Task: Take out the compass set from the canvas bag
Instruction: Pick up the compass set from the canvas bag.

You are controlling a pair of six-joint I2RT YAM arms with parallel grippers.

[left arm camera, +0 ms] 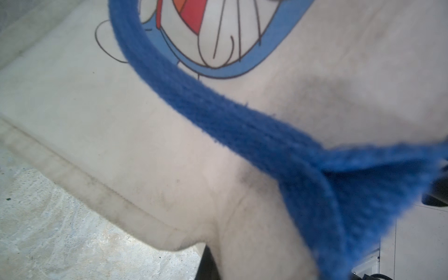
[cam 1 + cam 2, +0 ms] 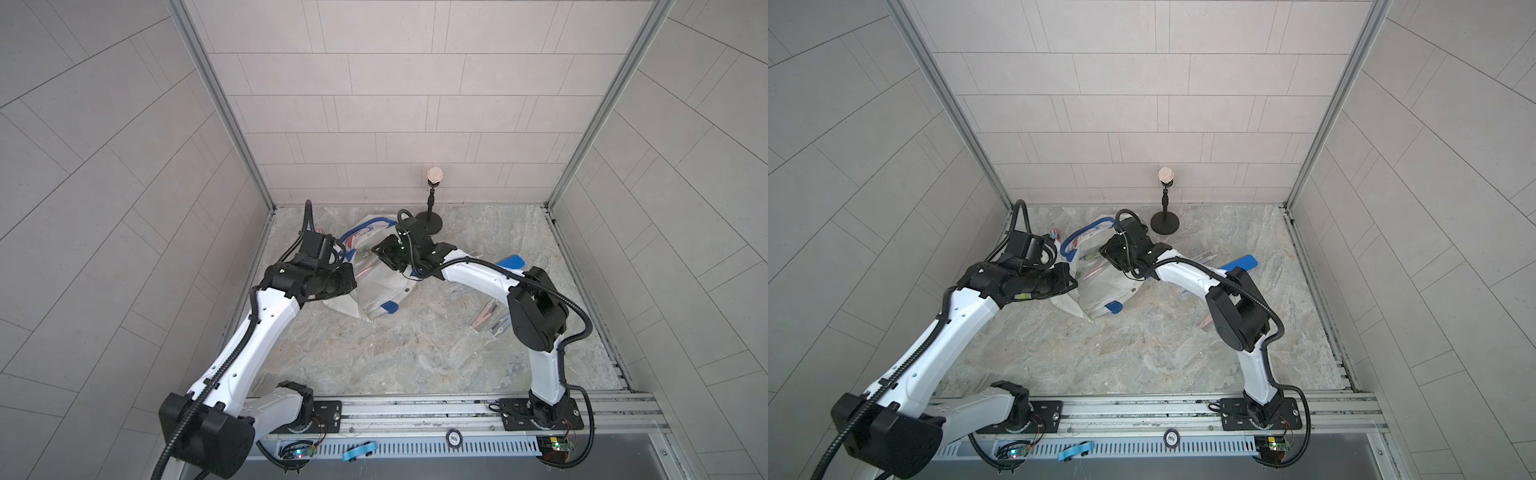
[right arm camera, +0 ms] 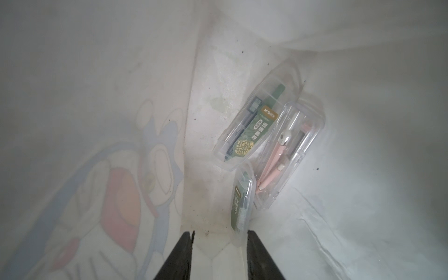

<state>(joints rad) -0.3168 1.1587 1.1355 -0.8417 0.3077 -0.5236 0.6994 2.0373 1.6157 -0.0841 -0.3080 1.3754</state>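
Compass packs (image 3: pixel 254 126) lie deep inside the canvas bag (image 2: pixel 376 293). Your right jaws sit inside it too, part open and empty. Your left jaws are clamped on its canvas rim.

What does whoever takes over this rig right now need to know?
Left pincer: shut on the rim of the white cartoon-print canvas bag.
Right pincer: open, empty, inside the bag.
Done: several clear plastic compass packs lie on the grey marbled table by the right arm.
To do: three more in the bag: green-label pack, pink compass pack, second green-label pack beside the right pincer.
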